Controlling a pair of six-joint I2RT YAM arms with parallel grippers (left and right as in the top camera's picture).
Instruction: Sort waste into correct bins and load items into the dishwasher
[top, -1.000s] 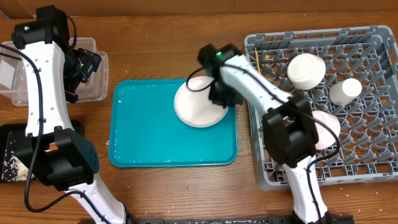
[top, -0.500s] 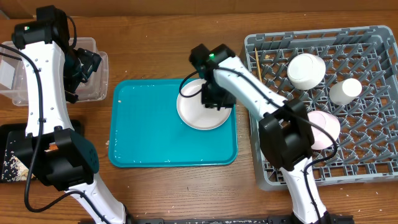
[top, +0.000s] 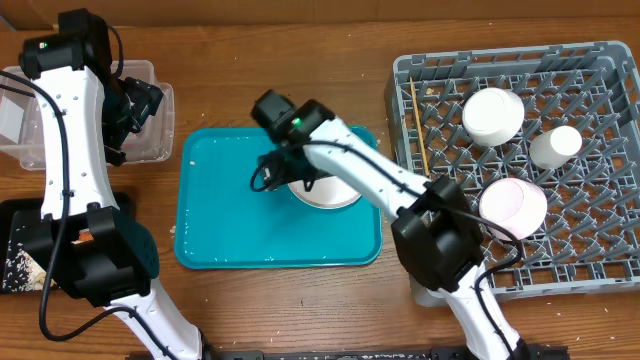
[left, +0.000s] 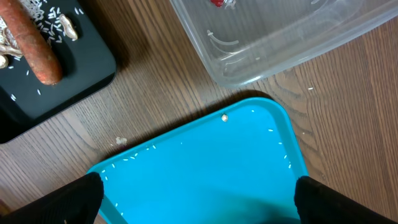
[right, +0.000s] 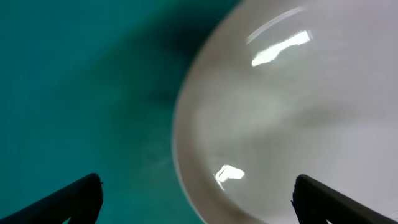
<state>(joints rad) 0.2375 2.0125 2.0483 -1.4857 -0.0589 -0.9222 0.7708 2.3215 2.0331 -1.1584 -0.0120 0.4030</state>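
Observation:
A white plate (top: 336, 197) lies flat on the teal tray (top: 230, 235), half hidden under my right arm. My right gripper (top: 283, 168) hovers over its left rim, open and holding nothing. In the right wrist view the plate (right: 292, 106) fills the right side, and my right gripper (right: 199, 202) spans its edge. The grey dish rack (top: 600, 265) holds a white bowl (top: 492, 113), a small cup (top: 555, 146), another bowl (top: 512, 205) and chopsticks (top: 418, 125). My left gripper (left: 199, 202) is open above the teal tray's corner (left: 249, 155).
The clear tub (left: 280, 37) holds a red wrapper (left: 217, 2). The black tray (left: 62, 81) carries an orange sausage stick (left: 37, 43) and rice scraps (left: 59, 22). In the overhead view the tub (top: 150, 150) and black tray (top: 15, 225) sit at the left, by my left arm.
My right gripper opened and let go of the plate, which went from tilted to flat on the teal tray. The right gripper then shifted left. The left arm has not moved.

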